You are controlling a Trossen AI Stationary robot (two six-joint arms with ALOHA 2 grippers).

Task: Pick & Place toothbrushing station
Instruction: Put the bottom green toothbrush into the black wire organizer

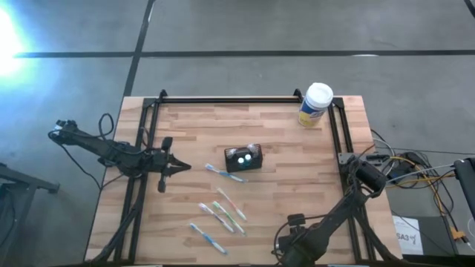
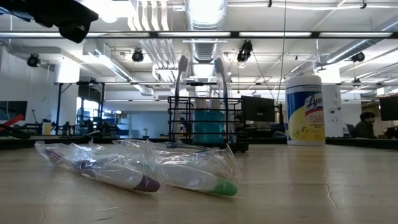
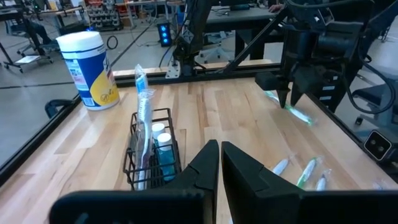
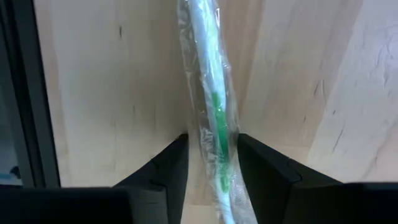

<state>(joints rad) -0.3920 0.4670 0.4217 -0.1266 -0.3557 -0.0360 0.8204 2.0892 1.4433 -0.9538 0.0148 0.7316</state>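
Note:
The toothbrushing station (image 1: 243,158) (image 2: 208,124) (image 3: 152,149) is a small black open-sided holder. It stands upright on its base at mid-table, with wrapped toothbrushes upright in it. My right gripper (image 4: 212,140) (image 3: 289,102) points down near the table's near edge, open. Its fingers straddle a wrapped green toothbrush (image 4: 211,93) (image 3: 300,116) that lies flat on the wood. In the high view my right arm (image 1: 319,230) hides that spot. My left gripper (image 1: 180,167) (image 3: 219,155) hovers shut and level over the table's left part, pointing toward the station. My right gripper comes from above with its fingers (image 4: 171,158) across the toothbrush, one on each long side of the clear wrapper (image 4: 231,149). Whether they touch the wrapper I cannot tell. The toothbrush lies flat on the table.
A yellow wipes canister (image 1: 315,104) (image 2: 305,109) (image 3: 90,68) stands at the far right corner. Several wrapped toothbrushes (image 1: 223,211) (image 2: 124,174) (image 3: 305,171) lie loose between the station and the near edge, one (image 1: 225,173) right beside the station. Black rails (image 1: 230,99) frame the table.

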